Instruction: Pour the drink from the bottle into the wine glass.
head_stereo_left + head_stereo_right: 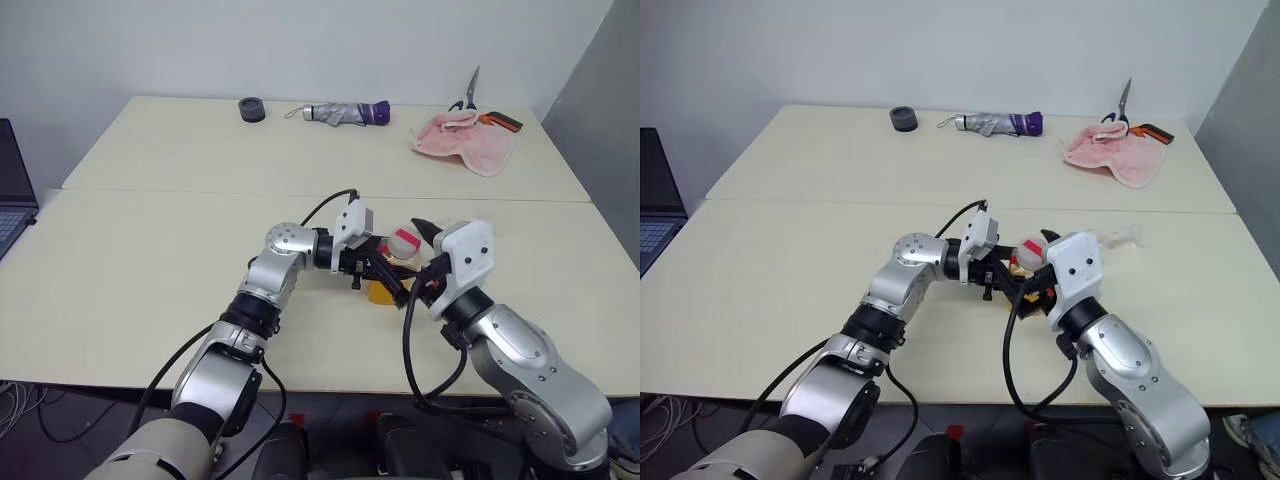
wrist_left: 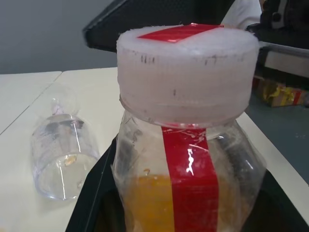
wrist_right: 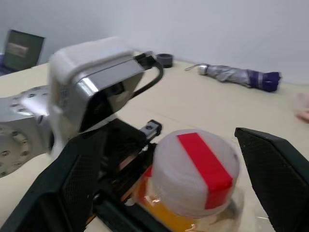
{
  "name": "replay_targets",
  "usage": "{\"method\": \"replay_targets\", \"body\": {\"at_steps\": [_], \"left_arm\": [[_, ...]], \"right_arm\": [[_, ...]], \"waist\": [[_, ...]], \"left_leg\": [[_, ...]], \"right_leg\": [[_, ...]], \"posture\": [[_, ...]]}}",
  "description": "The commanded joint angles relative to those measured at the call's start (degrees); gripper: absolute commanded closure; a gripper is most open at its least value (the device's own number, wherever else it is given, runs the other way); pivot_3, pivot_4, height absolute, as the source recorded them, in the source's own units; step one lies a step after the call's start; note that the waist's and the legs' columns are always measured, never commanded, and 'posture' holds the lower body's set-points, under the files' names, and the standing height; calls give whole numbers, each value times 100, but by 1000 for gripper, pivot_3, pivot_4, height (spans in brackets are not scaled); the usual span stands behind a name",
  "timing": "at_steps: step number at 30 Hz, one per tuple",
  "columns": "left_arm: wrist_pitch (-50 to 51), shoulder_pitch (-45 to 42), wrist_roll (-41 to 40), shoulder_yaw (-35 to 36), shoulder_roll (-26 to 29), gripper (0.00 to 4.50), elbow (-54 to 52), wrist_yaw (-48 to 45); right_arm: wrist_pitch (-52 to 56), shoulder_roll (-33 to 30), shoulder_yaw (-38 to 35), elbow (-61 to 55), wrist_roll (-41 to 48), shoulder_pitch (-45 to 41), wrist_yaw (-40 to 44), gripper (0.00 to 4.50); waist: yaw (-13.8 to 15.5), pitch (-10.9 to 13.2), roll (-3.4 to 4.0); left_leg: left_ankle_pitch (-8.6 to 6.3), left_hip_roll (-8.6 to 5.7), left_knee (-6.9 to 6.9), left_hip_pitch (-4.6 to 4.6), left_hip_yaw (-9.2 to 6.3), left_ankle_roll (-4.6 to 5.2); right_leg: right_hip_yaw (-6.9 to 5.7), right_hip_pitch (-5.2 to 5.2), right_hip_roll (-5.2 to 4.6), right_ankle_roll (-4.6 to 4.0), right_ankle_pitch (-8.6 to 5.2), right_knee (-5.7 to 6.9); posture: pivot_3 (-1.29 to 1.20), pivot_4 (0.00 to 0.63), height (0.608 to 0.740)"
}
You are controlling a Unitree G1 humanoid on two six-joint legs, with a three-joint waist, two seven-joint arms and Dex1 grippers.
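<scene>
The left gripper (image 1: 385, 272) has its fingers closed on the bottle (image 2: 188, 159), gripping its body just below the cap while pointing sideways toward the robot's right. The bottle stands upright in that grip near the middle of the front surface (image 1: 150, 270), its whitish cap (image 3: 195, 166) on, with a red strip running over the cap and down the side. The drink (image 2: 149, 203), orange-yellow, fills the lower part of the bottle.

The right gripper (image 3: 164, 179) has its fingers (image 3: 277, 176) spread wide open, one to each side of the cap without touching it. Its white wrist housing sits just to the right of the bottle in the head views, and the black fingers point toward the left gripper.

The wine glass (image 2: 60, 157) lies on its side on the surface just beyond the bottle, clear and empty; in the right eye view its pale outline (image 1: 1110, 238) shows just past the right gripper.

Further back, on the rear surface, lie a small dark round object (image 1: 251, 109), a folded grey umbrella (image 1: 345, 113) with a purple end, and a pink cloth (image 1: 465, 140). Scissors (image 1: 475, 100) with dark handles and a separate orange and black tool rest at the cloth's far edge. A laptop (image 1: 12, 190) sits at the left edge.
</scene>
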Motion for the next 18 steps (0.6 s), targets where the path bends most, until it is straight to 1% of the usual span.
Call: {"method": "replay_targets", "body": {"at_steps": [1,6,9,10,14,15,18], "left_arm": [[-247,-267,-3,81,-79,2693,116,-100],[-383,-365,34,112,-140,2693,353,-156],[-446,-390,45,125,-160,2693,425,-162],[-454,-395,45,129,-164,2693,434,-161],[-474,-407,31,150,-172,2693,450,-146],[-473,-406,25,155,-171,2693,445,-144],[-467,-391,9,166,-155,2693,411,-152]], "right_arm": [[-293,208,83,-44,-261,61,-139,0],[-426,431,130,60,-535,97,-183,0],[-466,529,98,97,-624,138,-194,624],[-474,557,85,99,-629,152,-179,916],[-504,513,15,101,-638,252,14,2344],[-522,516,2,110,-615,268,65,2610],[-587,506,-5,148,-539,280,246,2599]], "waist": [[-2,0,0],[-1,0,0],[-1,0,0],[-2,0,0],[-2,0,0],[-2,0,0],[-2,0,0]], "left_leg": [[0,1,-1,0,0,0],[0,0,-1,-1,-1,0],[0,1,-2,-1,-2,0],[0,1,-2,-1,-2,0],[0,1,-1,-1,-1,0],[0,1,-1,-1,-1,0],[0,1,-1,-1,-2,1]], "right_leg": [[0,0,1,0,0,0],[-1,-1,1,-2,1,-1],[-2,-1,1,-2,1,-2],[-1,-1,1,-2,1,-2],[-1,-1,1,-3,1,-1],[-1,-1,1,-3,1,-1],[-1,0,1,-3,1,-2]], "posture": [[0,150,740],[0,150,740],[0,150,740],[0,150,740],[0,150,740],[0,150,740],[0,150,740]]}}
